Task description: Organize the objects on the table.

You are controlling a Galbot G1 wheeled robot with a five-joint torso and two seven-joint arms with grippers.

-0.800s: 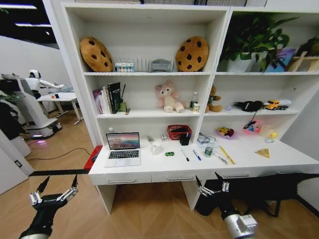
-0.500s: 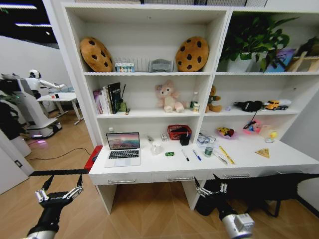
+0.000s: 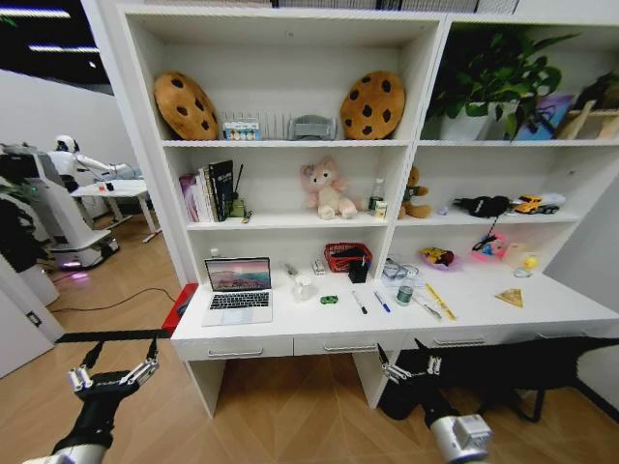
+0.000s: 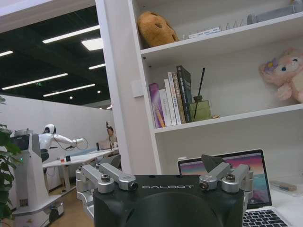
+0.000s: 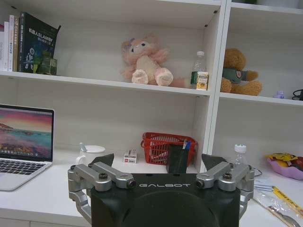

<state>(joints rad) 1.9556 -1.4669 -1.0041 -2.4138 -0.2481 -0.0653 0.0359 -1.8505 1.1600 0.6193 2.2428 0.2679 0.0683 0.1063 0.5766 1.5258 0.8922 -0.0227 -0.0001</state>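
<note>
change vs earlier: left gripper [image 3: 113, 375] higher and a bit further in than 0.8 s ago, near same as 0.5 s ago; right gripper [image 3: 408, 369] barely shifted; desk items unmoved.
left gripper: fingers spread apart, holding nothing, held level, higher than the desk top, in front of the long white desk [image 3: 542, 311], off its left corner.
right gripper: fingers spread, holding nothing, higher than the desk top, in front of the desk near the middle drawers.
silver open laptop [image 3: 239, 288]: one, left part of desk top, screen lit.
tiny green toy car [image 3: 329, 299]: one, desk centre, right of white mug [image 3: 304, 287].
pens: two, black pen [image 3: 359, 302] and blue pen [image 3: 382, 302], lying side by side right of car.
yellow ruler [image 3: 440, 301]: one, angled, right of pens.
small bottles: one clear white-capped bottle [image 5: 240, 153] by the shelf divider in right wrist view; small dark jar [image 3: 404, 294] near ruler, label unreadable.
red mesh basket [image 3: 347, 255]: one, back of desk, dark holder in front.
hidden/cut off: laptop partly behind left gripper body in left wrist view; clutter at desk's right end hard to make out.
</note>
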